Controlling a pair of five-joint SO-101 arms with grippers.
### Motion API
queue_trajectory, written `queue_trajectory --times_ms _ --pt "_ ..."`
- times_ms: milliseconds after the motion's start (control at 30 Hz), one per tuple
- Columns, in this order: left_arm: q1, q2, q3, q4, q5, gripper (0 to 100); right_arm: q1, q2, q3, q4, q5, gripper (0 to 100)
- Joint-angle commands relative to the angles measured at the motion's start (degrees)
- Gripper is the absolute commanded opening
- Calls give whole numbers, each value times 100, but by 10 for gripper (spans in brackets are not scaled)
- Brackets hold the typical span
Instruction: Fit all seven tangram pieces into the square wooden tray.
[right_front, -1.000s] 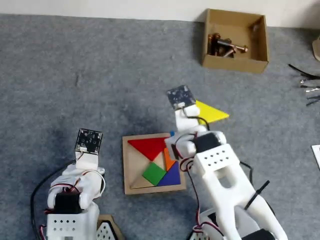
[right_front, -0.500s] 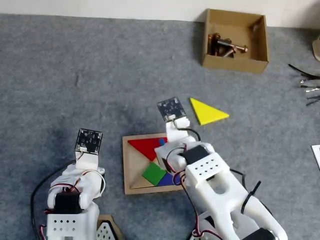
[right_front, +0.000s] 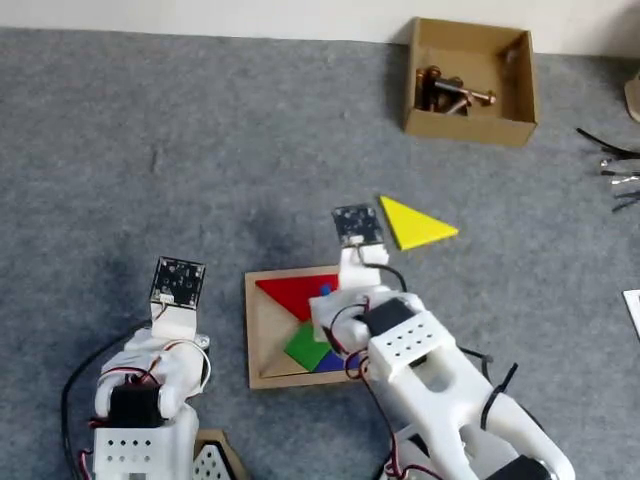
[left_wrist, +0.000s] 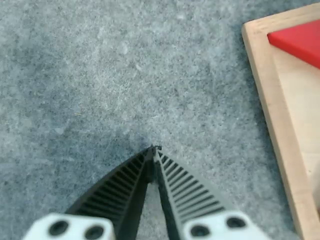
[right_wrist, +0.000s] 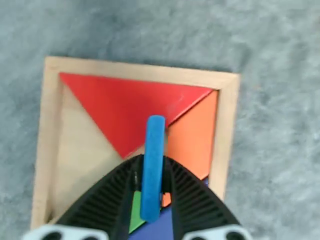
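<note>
Right fingers (right_wrist: 117, 192) pinching blue piece (right_wrist: 152, 165) on edge, red triangle (right_wrist: 125, 110) in wooden tray (right_wrist: 227, 130) just beyond their tips, left fingers (left_wrist: 125, 185) pressed together above grey tabletop (left_wrist: 75, 75)

Loose triangle (right_front: 418, 224) behind/R of tray (right_front: 250, 330); box (right_front: 466, 127) farther back.

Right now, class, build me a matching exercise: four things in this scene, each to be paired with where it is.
Things:
1. red triangle
2. yellow triangle
3. blue piece
4. cardboard box

Places:
A. held on edge in the right arm's jaws
B. flat on the carpet, outside the tray
C. flat inside the wooden tray
D. far across the table, holding metal parts

Pairs: 1-C, 2-B, 3-A, 4-D
</note>
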Motion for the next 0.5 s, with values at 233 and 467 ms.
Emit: queue_trajectory --times_ms 233,467 --pt "-84 -31 110 18 53 5 -286 -171 -75 -136 -9 7" --pt "-84 -31 110 18 53 5 -286 -171 -75 -136 0 87"
